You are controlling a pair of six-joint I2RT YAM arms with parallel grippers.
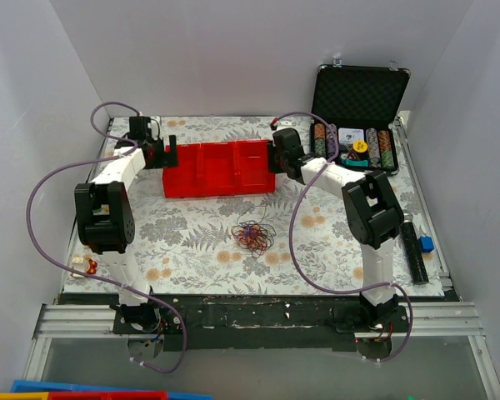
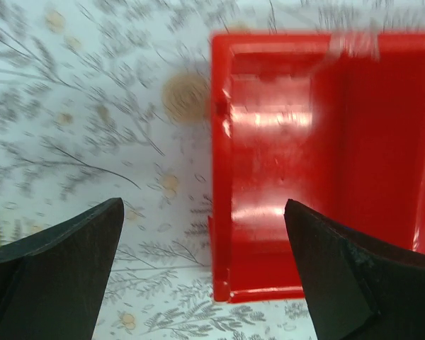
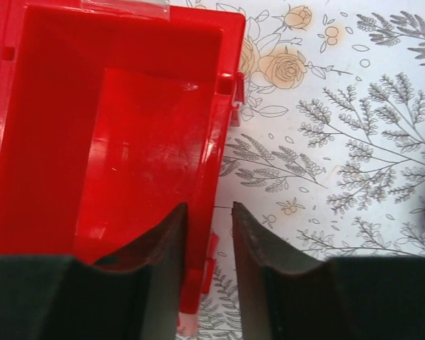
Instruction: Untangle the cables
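Honestly, you have not begun the untangling. The cables [image 1: 252,236] lie as one small knot of red-orange, purple and dark loops on the tabletop [image 1: 187,236], near the middle and a little in front of the red bin [image 1: 219,169]. No claw touches them, and both arms are stretched to the far side, well apart from the knot.

Your left claw [image 2: 203,205] is at the left end of the bin. Its fingers are spread wide and hold nothing; its wrist view shows only the bin's corner and the flowered cloth below.

Your right claw [image 3: 209,209] is at the right end of the bin. Its fingers are almost pressed together, and the bin's wall lies in the narrow slit between them. I cannot tell if they really pinch this wall or only hang over it.

So I judge all the work is left: bring the claws to the knot, take one strand, and pull the loops apart.
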